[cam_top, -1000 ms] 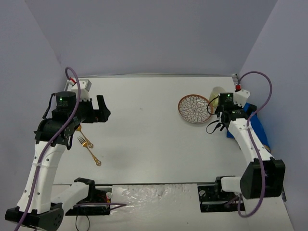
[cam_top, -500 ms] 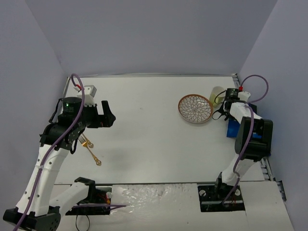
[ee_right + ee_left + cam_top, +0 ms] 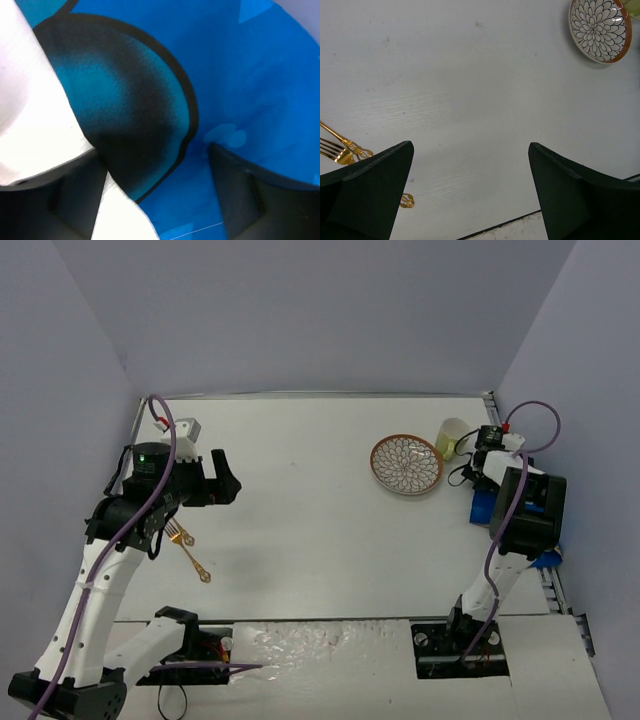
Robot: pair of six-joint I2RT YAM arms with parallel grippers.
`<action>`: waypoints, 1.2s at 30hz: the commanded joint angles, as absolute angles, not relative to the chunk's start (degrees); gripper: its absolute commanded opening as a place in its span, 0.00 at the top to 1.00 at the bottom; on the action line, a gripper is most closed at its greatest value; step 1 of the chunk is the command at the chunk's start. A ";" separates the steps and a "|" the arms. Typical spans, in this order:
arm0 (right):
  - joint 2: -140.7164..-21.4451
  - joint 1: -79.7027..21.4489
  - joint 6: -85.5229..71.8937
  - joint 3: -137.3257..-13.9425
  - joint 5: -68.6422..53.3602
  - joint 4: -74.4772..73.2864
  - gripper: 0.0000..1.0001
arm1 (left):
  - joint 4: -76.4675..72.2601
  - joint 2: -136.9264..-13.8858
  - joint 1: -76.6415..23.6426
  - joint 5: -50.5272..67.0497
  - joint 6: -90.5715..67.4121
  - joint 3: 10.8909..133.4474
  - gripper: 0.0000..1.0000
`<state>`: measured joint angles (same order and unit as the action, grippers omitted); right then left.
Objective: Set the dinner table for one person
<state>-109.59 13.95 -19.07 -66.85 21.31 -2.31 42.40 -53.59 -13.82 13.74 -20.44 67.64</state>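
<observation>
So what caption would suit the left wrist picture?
Open left gripper hovers over the white tabletop, gold fork at left, orange-rimmed flower-patterned plate top right.

Left end effector (image 3: 470, 150) agape, right arm (image 3: 522, 508) folded

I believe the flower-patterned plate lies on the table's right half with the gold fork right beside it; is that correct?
Not quite: beside the plate stands a pale cup; the gold fork lies far off on the left half, as the top view shows.
</observation>
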 commanded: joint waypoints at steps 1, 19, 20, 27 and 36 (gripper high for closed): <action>-108.84 15.42 -19.53 -66.98 21.04 -1.87 0.56 | 38.41 -54.01 -14.06 14.48 -21.44 67.98 0.03; -80.26 5.03 -19.47 -83.90 19.61 -18.19 1.00 | 42.66 -62.52 -16.00 14.45 -18.72 83.48 0.03; -79.26 2.63 -18.78 -85.56 18.25 -18.19 1.00 | 43.32 -62.87 -16.05 14.21 -18.41 84.43 0.03; -79.17 -24.45 -13.52 -95.05 8.99 -17.62 1.00 | 46.28 -63.11 -16.01 11.82 -16.27 87.95 0.03; -91.80 -49.21 -4.24 -90.25 15.45 -11.97 1.00 | 46.01 -56.41 -15.91 5.39 -17.28 80.80 0.03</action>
<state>-86.24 -43.67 -8.96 -94.21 11.07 -17.72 47.88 -60.98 -15.75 9.18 -16.58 84.47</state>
